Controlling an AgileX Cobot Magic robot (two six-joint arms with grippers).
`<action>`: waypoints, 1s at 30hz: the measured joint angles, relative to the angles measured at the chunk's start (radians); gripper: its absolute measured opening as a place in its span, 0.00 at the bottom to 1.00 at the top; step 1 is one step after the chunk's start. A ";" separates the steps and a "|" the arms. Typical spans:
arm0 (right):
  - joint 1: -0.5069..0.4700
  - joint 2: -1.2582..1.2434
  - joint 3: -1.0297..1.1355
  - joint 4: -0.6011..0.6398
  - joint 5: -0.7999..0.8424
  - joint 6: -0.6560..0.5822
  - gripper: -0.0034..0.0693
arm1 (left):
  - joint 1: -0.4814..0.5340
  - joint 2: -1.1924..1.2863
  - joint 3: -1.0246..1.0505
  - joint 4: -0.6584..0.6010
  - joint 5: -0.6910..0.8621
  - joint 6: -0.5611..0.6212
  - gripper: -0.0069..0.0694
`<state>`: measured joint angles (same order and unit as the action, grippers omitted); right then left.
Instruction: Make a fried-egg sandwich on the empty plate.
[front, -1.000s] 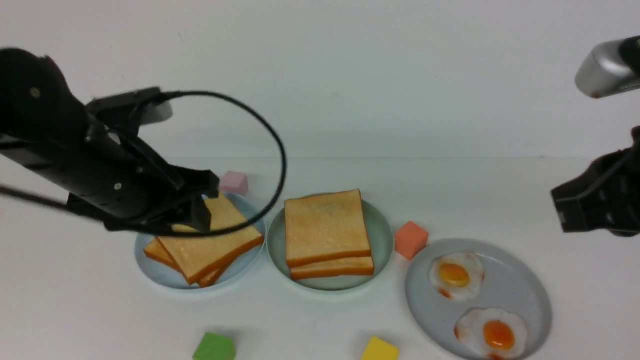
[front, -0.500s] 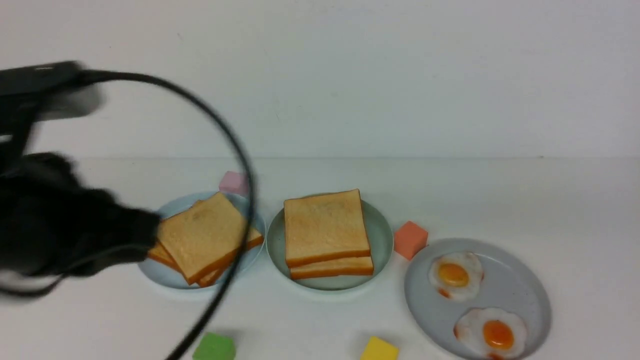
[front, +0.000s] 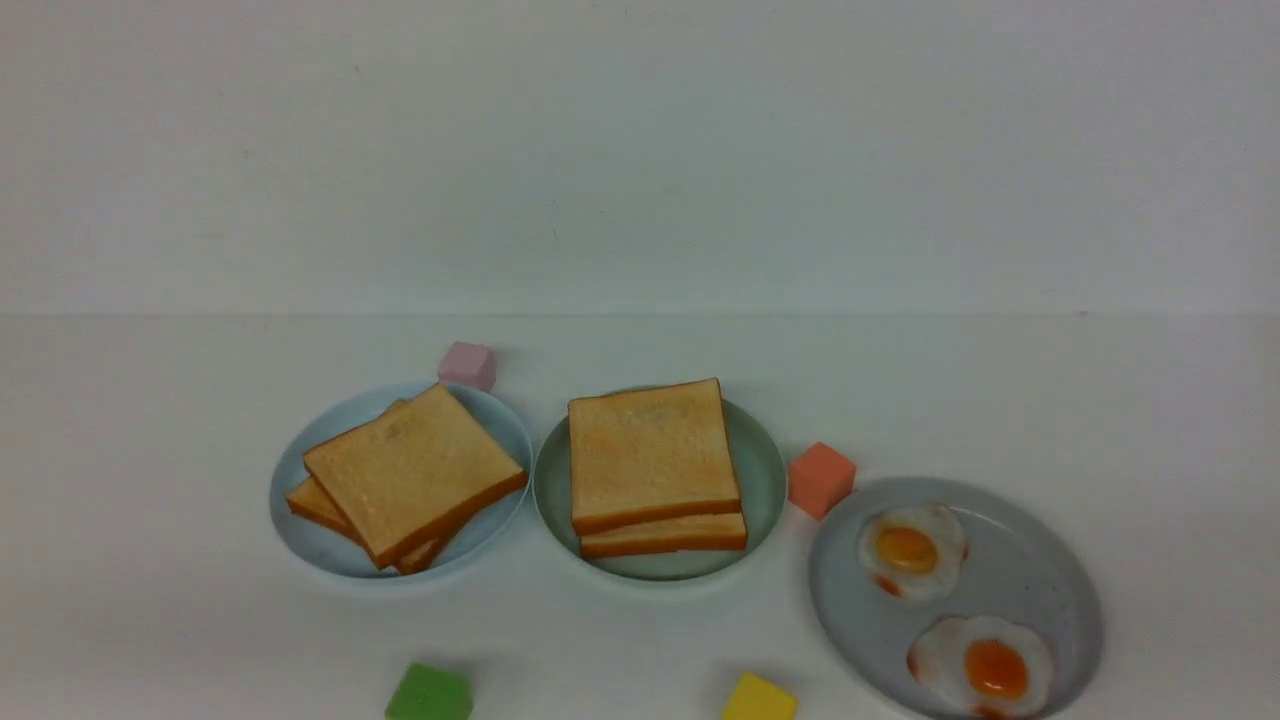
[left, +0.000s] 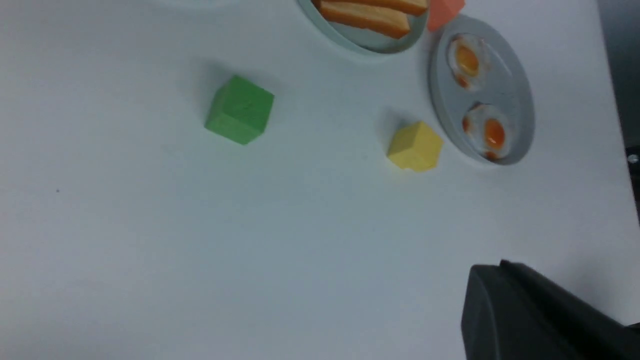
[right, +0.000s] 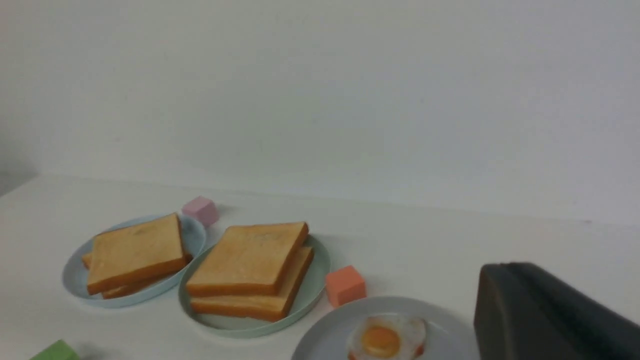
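White table (front: 1000, 400): two golden-brown toast slices (front: 650, 455), orange-crusted, are stacked on the mint-green plate (front: 762, 470); both hands, unseen, are clenched empty.

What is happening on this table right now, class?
Nothing is being handled at this moment: neither arm shows in the front view, and both grippers are shut and empty. The mint-green plate holds two stacked toast slices; no egg shows between them. The pale blue plate holds more toast. Two fried eggs lie on the grey plate. Pink, orange, green and yellow cubes stand around.
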<state>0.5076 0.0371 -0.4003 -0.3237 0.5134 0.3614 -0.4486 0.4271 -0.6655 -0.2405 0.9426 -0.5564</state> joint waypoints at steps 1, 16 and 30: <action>0.000 -0.002 0.000 0.000 0.000 0.000 0.03 | 0.000 -0.003 0.000 -0.002 -0.002 -0.001 0.07; 0.000 -0.026 0.005 -0.018 -0.009 0.000 0.04 | 0.000 -0.011 0.001 -0.005 -0.062 -0.003 0.07; 0.000 -0.026 0.005 -0.018 -0.009 0.000 0.05 | 0.002 -0.039 0.148 0.198 -0.430 0.172 0.08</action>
<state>0.5076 0.0114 -0.3954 -0.3412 0.5042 0.3614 -0.4466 0.3878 -0.5179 -0.0426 0.5125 -0.3840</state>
